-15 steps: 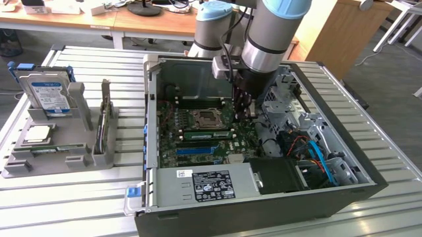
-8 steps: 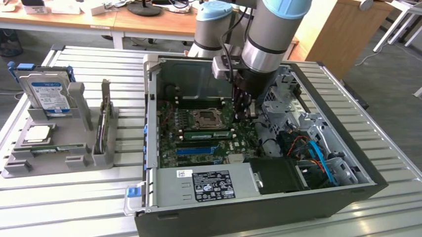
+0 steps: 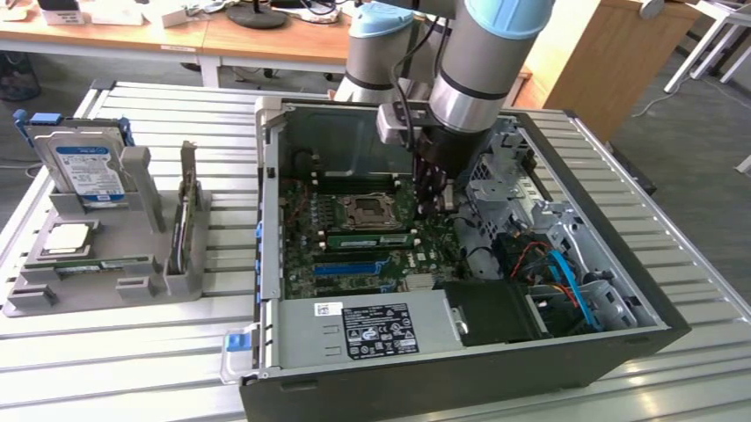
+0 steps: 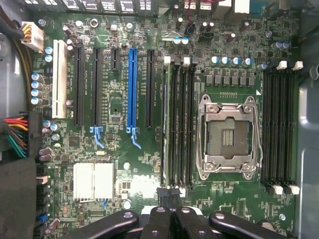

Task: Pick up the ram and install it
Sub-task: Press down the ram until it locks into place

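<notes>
A green ram (image 3: 368,238) stands on edge in the outermost memory slot beside the empty processor socket (image 3: 365,211) of the open computer case (image 3: 470,369). In the wrist view the ram (image 4: 163,124) shows edge-on as a thin strip next to black empty slots (image 4: 180,124). My gripper (image 3: 432,202) reaches down into the case over one end of that slot bank. Its dark fingers (image 4: 175,219) are shut together, with the gripper (image 4: 168,195) just over the end of the ram's slot. Nothing shows between the fingers. I cannot tell whether they touch the ram.
On the exterior view's left, a grey holder (image 3: 24,299) carries a blue-labelled hard drive (image 3: 88,167), a square silver processor (image 3: 65,237), a flat green stick (image 3: 105,262) and an upright board (image 3: 185,207). Drive cages and cables (image 3: 564,272) crowd the case's right side.
</notes>
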`<state>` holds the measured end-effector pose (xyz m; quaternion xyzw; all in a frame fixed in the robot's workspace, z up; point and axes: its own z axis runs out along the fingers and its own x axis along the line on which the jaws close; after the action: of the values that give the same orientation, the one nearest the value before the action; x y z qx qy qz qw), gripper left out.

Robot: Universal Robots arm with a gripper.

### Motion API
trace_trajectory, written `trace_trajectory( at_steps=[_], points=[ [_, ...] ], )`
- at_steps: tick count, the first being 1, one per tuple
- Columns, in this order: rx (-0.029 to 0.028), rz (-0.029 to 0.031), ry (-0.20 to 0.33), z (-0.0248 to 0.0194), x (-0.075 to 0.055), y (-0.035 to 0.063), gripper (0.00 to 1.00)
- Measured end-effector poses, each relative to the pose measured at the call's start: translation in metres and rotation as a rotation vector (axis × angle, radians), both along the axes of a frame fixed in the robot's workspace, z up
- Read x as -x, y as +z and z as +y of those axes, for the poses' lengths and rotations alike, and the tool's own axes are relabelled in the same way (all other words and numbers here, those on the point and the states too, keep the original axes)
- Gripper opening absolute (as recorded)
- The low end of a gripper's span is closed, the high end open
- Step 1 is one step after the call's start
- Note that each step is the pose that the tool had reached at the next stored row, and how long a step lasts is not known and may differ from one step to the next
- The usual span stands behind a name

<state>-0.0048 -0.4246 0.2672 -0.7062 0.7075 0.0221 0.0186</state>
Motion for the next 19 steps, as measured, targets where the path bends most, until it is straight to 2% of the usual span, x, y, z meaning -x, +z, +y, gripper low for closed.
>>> trace_trajectory(
  at_steps=[19],
  points=[
    [-0.0001, 0.0000, 0.000, 0.0000, 0.000, -0.0120, 0.11]
  ],
)
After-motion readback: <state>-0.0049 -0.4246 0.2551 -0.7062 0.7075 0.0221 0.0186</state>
